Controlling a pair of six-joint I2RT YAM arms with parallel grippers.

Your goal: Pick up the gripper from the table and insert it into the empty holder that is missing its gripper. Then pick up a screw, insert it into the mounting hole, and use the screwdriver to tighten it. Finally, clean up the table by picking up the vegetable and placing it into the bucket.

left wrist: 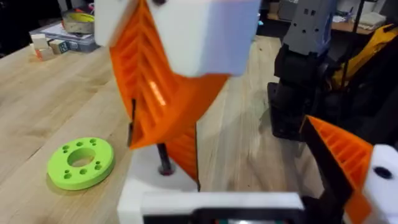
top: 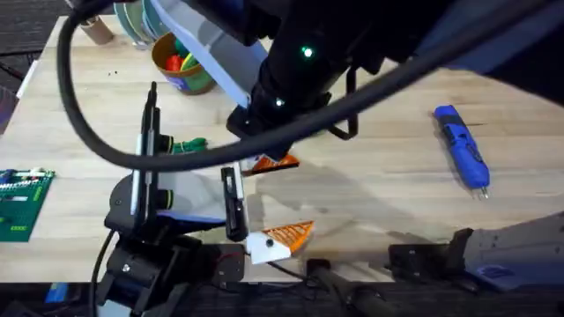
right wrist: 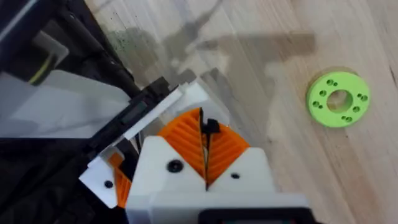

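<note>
Right wrist view shows the right pincer (right wrist: 205,163) pressed closed on a thin black screw (right wrist: 208,127), poised by the white holder (right wrist: 106,177); left pincer (left wrist: 249,149) gapes wide over the counter (left wrist: 43,112).

The table (top: 370,189) is light wood with a matt finish, its grain and plank seams plain to see. The screwdriver (top: 462,146) has a smooth blue plastic body and a thin metal bit. The right gripper (right wrist: 205,155) has ribbed matt orange plastic pads set in smooth white plastic blocks. The disc (right wrist: 337,99) is matt green plastic with small holes. The bucket (top: 182,63) looks like painted tin with a slight sheen. The circuit board (top: 21,202) is flat green.
</note>
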